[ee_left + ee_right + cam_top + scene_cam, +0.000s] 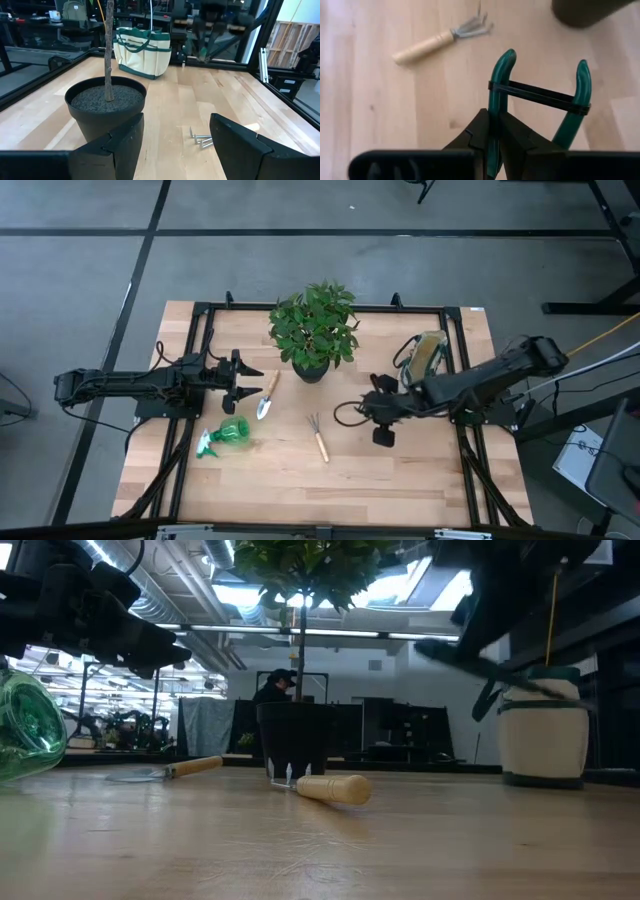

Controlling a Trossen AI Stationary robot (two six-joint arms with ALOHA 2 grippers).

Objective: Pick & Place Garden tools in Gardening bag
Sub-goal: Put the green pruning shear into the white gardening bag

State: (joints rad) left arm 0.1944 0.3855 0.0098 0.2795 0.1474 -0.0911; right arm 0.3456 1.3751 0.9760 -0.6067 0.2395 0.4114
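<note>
My right gripper [495, 131] is shut on the pruning shears [540, 95], whose two green handles are joined by a black band. It holds them in the air above the table's right middle [372, 412], between the pronged rake [318, 436] and the cream gardening bag [425, 355]. The rake, the silver trowel [266, 395] and the green spray bottle [225, 438] lie flat on the table. My left gripper [245, 380] stands open beside the trowel, at the table's left, with nothing between its fingers. My right gripper pinches one green handle of the shears [493, 120] between its two fingers; the other handle [572, 115] stands free beside them. The fingers slant down from the table's right side and lie along the handle. The shears are lifted clear of the table [480, 668].
A leafy plant in a black pot [312, 330] stands at the far middle, between the two arms. The bag stands upright at the far right [142, 50]. Bare wood lies along the near edge.
</note>
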